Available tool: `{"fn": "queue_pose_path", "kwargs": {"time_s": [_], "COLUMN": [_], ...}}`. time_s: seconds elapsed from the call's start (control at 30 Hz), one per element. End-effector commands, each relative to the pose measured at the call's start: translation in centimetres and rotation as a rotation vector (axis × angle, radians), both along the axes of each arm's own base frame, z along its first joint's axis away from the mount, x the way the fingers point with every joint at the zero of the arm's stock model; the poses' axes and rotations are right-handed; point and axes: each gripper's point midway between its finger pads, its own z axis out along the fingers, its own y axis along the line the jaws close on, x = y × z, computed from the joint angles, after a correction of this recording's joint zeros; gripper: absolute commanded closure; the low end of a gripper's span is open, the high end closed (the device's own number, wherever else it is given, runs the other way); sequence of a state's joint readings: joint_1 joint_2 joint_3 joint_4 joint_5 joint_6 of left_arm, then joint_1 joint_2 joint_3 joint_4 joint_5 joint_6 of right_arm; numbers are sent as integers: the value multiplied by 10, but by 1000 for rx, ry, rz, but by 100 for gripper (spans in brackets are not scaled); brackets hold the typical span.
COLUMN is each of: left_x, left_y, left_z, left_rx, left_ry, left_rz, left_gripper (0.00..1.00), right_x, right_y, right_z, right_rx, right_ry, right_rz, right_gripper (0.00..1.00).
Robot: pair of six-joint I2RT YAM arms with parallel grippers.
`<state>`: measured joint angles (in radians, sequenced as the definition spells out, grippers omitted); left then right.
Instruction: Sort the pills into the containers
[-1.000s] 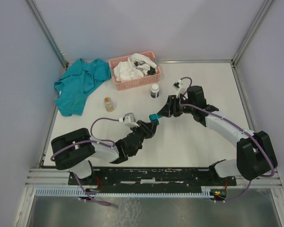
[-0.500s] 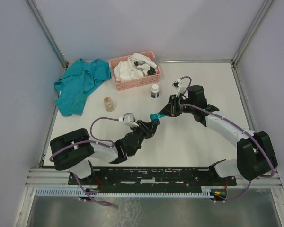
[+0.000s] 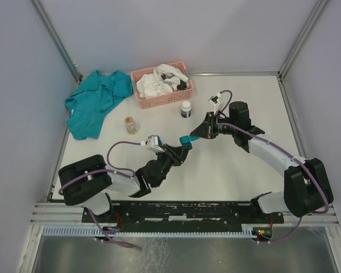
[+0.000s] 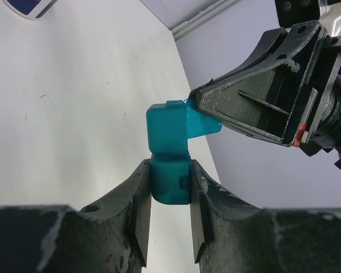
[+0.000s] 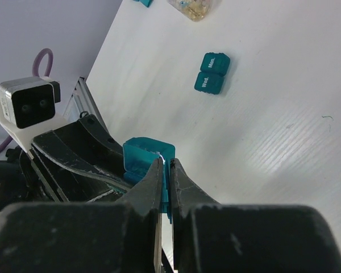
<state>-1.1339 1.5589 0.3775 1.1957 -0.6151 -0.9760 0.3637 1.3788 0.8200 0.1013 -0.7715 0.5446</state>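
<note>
step in hand: opening a pill box, by my reading. no pills moved yet, as far as the views show.

- teal container [image 4: 169, 135] held off the table between both arms, near mid-table in the top view.
- left gripper [image 4: 169, 181] clamps the lower block of it, jaws pressed against its two sides.
- right gripper [image 5: 166, 172] comes in from the opposite side; jaws almost together, pinching a thin teal flap at the upper block, probably the lid.
- second teal container [image 5: 212, 72], two joined boxes marked "mon." and "wed.", lies flat on the table, lids up, well apart from the held one.
- jar of pills [image 3: 130, 124] stands left of centre, untouched; white bottle [image 3: 186, 108] near the pink basket [image 3: 149, 101].

next move, as i judge it: left gripper opens while right still holds the flap. thin grip, could slip. whether the compartment is already open i cannot tell.
</note>
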Motion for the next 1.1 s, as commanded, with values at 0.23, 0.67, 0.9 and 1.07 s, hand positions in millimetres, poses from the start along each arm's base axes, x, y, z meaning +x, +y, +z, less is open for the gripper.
{"fn": "queue_pose_path", "kwargs": {"time_s": [0.23, 0.67, 0.9, 1.07], "left_x": [-7, -17, -33, -43], "left_y": [0, 47, 65, 68], "left_z": [16, -18, -19, -22], "left_rx": [-90, 142, 256, 261], "left_ry": [0, 50, 18, 11], "left_rz": [-33, 27, -33, -81], "left_gripper": [29, 14, 18, 20], "right_x": [9, 28, 20, 22], "right_y": [-5, -42, -48, -52], "right_z": [14, -47, -85, -103], "right_rx": [15, -384, -494, -542], "right_ry": [-69, -108, 53, 94], "right_rz": [-7, 83, 256, 309], "right_gripper": [99, 99, 99, 99]}}
